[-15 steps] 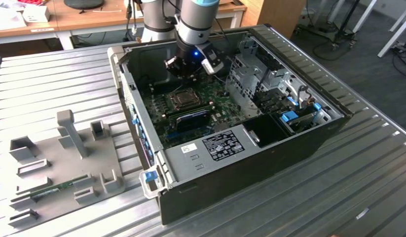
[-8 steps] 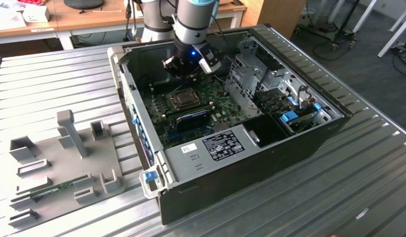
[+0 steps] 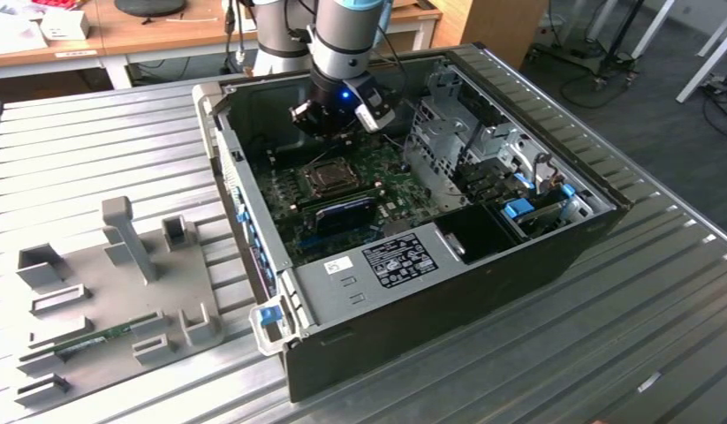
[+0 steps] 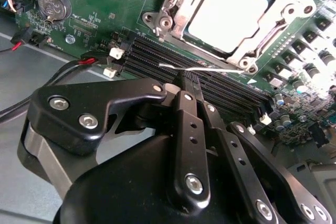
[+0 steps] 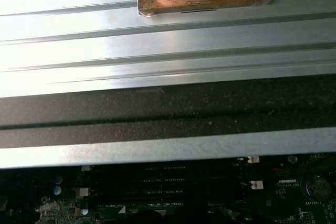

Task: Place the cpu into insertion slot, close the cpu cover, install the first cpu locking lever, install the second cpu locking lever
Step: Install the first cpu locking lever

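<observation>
cpu (image 4: 226,11) framed by cpu cover (image 4: 173,1), second wrist view

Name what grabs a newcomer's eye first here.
The open PC case on the slatted metal table, with the arm reaching into it over the green board, in the exterior view. In the second wrist view, the bright cpu sits framed by the silver cover, just beyond the black gripper.
</observation>
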Controlling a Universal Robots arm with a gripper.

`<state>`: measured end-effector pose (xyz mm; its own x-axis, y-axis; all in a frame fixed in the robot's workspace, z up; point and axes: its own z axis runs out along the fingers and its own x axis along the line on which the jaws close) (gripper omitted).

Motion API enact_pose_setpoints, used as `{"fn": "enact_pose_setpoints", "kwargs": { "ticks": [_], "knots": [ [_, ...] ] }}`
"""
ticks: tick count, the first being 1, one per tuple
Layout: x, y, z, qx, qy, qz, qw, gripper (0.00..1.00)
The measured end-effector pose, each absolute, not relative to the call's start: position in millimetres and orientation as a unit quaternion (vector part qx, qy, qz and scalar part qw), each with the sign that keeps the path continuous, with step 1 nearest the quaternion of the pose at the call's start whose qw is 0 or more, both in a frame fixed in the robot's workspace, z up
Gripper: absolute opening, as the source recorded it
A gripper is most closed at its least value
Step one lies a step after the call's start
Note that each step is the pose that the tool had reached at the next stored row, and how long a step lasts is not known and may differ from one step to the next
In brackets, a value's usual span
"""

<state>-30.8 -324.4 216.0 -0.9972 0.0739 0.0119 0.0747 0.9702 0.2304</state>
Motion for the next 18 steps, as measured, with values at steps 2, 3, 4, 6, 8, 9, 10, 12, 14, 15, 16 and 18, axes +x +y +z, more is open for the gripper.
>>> {"fn": "enact_pose_setpoints", "kwargs": {
  "ticks": [2, 3, 4, 6, 8, 9, 10, 12, 14, 15, 16, 18],
  "knots": [
    [-30.8, -324.4, 214.8, -0.037, -0.993, -0.116, 0.001, 0.1],
    [-30.8, -324.5, 214.2, -0.037, -0.993, -0.116, 0.001, 0.1],
    [-30.9, -324.7, 213.4, -0.037, -0.993, -0.116, 0.001, 0.1],
    [-30.9, -325.1, 212.2, -0.037, -0.993, -0.116, 0.001, 0.1],
    [-30.9, -325.3, 211.4, -0.037, -0.993, -0.116, 0.001, 0.1],
    [-30.9, -325.4, 211.0, -0.037, -0.993, -0.116, 0.001, 0.1],
    [-30.9, -325.4, 210.6, -0.037, -0.993, -0.116, 0.001, 0.1],
    [-30.8, -325.5, 209.9, -0.037, -0.993, -0.116, 0.001, 0.1],
    [-30.8, -325.6, 209.2, -0.037, -0.993, -0.116, 0.001, 0.1],
    [-30.8, -325.7, 208.8, -0.037, -0.993, -0.116, 0.001, 0.1],
    [-30.8, -325.7, 208.4, -0.037, -0.993, -0.116, 0.001, 0.1],
    [-30.8, -325.8, 207.7, -0.037, -0.993, -0.116, 0.001, 0.1]
  ]
}}
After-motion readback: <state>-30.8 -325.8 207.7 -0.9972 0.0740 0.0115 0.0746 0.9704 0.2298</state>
